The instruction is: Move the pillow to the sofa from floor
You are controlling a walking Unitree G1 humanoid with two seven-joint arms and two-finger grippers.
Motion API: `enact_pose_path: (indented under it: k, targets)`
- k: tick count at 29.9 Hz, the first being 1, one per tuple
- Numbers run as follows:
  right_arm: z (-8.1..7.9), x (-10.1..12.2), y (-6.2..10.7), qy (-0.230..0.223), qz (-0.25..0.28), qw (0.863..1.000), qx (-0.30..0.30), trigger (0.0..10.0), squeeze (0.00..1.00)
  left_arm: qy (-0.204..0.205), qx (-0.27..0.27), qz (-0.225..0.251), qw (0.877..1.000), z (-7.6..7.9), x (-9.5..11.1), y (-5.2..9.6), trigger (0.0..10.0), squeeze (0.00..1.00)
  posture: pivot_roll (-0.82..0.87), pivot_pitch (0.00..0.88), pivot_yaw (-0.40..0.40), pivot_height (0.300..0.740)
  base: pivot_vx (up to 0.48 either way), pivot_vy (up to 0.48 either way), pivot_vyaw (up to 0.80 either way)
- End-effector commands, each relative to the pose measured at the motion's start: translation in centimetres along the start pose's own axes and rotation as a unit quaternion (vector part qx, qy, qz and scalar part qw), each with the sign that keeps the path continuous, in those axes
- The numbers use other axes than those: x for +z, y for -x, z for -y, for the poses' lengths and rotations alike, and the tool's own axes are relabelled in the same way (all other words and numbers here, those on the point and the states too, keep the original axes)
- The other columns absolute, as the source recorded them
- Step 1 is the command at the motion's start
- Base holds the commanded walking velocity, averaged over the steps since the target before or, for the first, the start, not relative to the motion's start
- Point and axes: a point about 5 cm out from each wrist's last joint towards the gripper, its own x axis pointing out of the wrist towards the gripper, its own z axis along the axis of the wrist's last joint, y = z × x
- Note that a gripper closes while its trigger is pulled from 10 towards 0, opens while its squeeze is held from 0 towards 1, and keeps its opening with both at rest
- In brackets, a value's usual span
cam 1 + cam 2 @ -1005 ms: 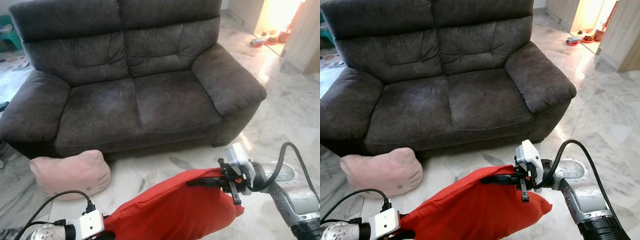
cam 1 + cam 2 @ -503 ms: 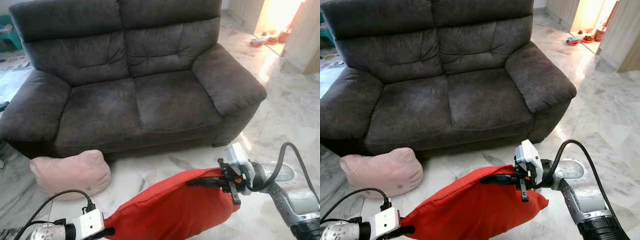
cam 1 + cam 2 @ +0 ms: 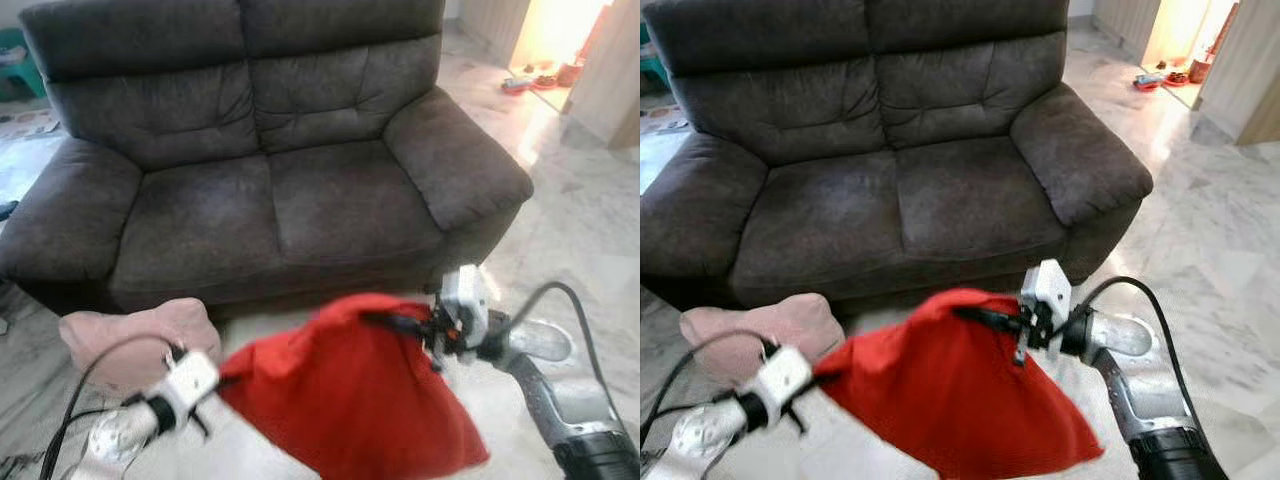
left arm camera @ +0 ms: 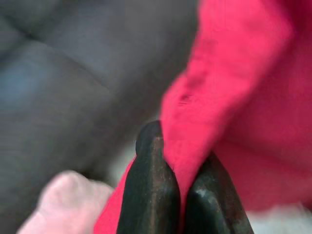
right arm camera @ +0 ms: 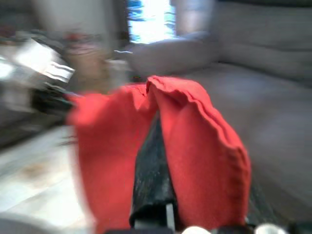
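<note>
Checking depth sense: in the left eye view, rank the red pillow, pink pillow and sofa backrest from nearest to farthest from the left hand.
1. Red pillow: gripped in the left hand.
2. Pink pillow: on the floor just behind it.
3. Sofa backrest: far back, top.

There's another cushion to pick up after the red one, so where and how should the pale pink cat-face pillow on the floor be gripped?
Probably by its raised top edge, coming from above and the robot's side. The pale pink cat-face pillow lies on the marble floor just in front of the dark grey fabric sofa, whose base blocks the far side, and it looks soft enough to pinch.
</note>
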Motion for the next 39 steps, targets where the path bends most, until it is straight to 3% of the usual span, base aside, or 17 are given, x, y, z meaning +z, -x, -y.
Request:
enact_pose_path:
  k: [1,3,5,7,10,11,15,21,23,25,32,39]
  targets:
    - [0.9,0.6,-0.3,0.033,0.013,0.997,-0.066,10.0,0.00,0.011,0.064,0.041,0.997,-1.8,1.9,-0.2,10.0,0.00,-0.05,0.095,0.064,0.740,0.000,0.000,0.00]
    - [1.5,-0.4,-0.1,0.010,0.015,0.987,-0.160,10.0,0.00,0.060,0.155,0.081,0.983,-3.0,3.8,-1.1,10.0,0.00,-0.05,0.094,0.063,0.740,0.000,0.000,0.00]
    - [1.6,-0.7,0.5,0.009,0.025,0.976,-0.215,10.0,0.00,0.095,0.188,0.092,0.973,-3.0,4.6,-1.7,10.0,0.00,-0.04,0.095,0.061,0.740,0.000,0.000,0.00]
    - [1.6,-0.9,0.5,0.007,0.027,0.971,-0.237,10.0,0.00,0.094,0.195,0.095,0.972,-2.9,5.0,-1.8,10.0,0.00,-0.05,0.095,0.064,0.740,0.000,0.000,0.00]
    - [1.4,-1.5,0.7,-0.013,0.039,0.951,-0.305,10.0,0.00,0.094,0.221,0.117,0.964,-2.7,6.3,-2.1,10.0,0.00,-0.05,0.096,0.069,0.740,0.000,0.000,0.00]
    - [1.2,-1.8,0.7,-0.024,0.051,0.936,-0.349,10.0,0.00,0.092,0.245,0.130,0.956,-2.5,7.2,-2.4,10.0,0.00,-0.05,0.096,0.071,0.740,0.000,0.000,0.00]
    - [0.7,-1.4,-0.1,-0.041,0.089,0.915,-0.391,10.0,0.00,0.121,0.280,0.145,0.941,-1.9,8.3,-3.0,10.0,0.00,-0.05,0.091,0.072,0.740,0.000,0.000,0.00]
    - [0.5,-1.1,-0.9,-0.041,0.095,0.909,-0.404,10.0,0.00,0.113,0.274,0.149,0.943,-0.8,9.0,-3.4,10.0,0.00,-0.05,0.089,0.071,0.740,0.000,0.000,0.00]
    - [0.6,-0.7,-1.1,-0.040,0.105,0.904,-0.413,10.0,0.00,0.089,0.272,0.150,0.946,-0.7,9.4,-3.4,10.0,0.00,-0.05,0.085,0.070,0.740,0.000,0.000,0.00]
    - [0.8,-0.3,-1.2,-0.033,0.109,0.898,-0.425,10.0,0.00,0.089,0.287,0.153,0.941,-1.1,9.4,-3.3,10.0,0.00,-0.05,0.078,0.068,0.740,0.000,0.000,0.00]
    - [0.9,0.6,-1.5,-0.013,0.124,0.898,-0.422,10.0,0.00,0.084,0.292,0.150,0.941,-1.7,9.3,-3.2,10.0,0.00,-0.06,0.051,0.069,0.740,0.000,-0.272,0.45]
    - [0.7,0.6,-1.8,-0.024,0.134,0.898,-0.419,10.0,0.00,0.085,0.290,0.153,0.941,-1.5,9.5,-3.4,10.0,0.00,-0.07,0.027,0.067,0.740,0.000,-0.314,0.00]
